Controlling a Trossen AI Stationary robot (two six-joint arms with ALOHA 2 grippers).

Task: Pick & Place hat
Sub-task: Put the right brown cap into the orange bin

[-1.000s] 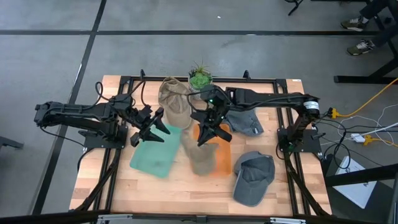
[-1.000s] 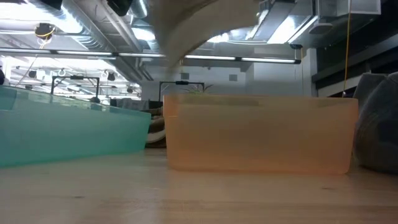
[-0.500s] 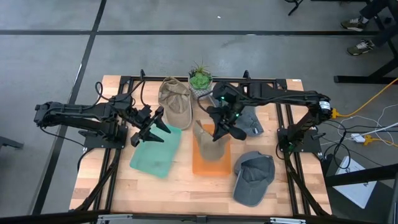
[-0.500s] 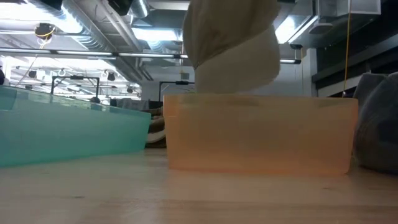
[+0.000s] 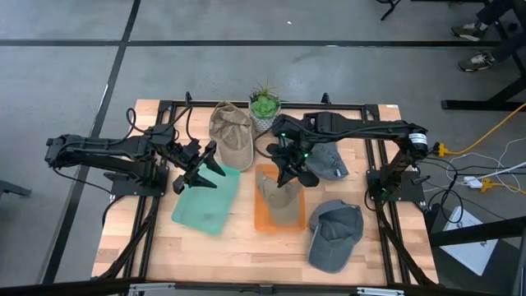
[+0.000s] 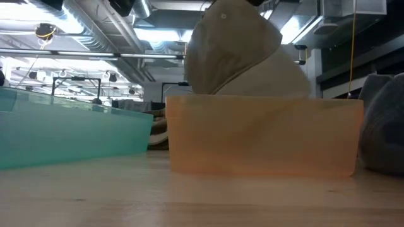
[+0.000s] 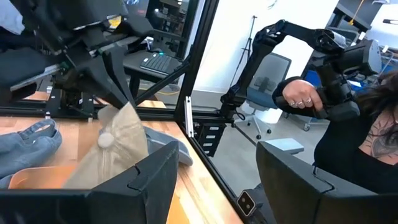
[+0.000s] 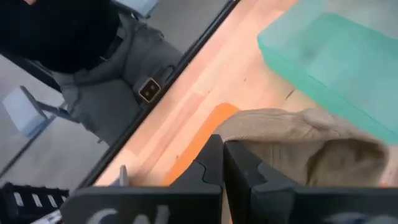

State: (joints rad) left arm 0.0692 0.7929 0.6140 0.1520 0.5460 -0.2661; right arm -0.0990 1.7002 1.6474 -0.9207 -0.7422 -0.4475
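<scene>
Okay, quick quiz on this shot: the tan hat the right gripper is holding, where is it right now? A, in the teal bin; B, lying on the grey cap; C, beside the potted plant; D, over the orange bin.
D: the tan hat hangs over the orange bin, with the right gripper shut on its top; the low view shows it rising well above the bin's rim.

A tan hat (image 5: 282, 191) is hanging from the right gripper over an orange bin (image 5: 265, 220), beside a teal bin (image 5: 205, 205); the nearby cap (image 5: 334, 236) is looking probably grey.
</scene>
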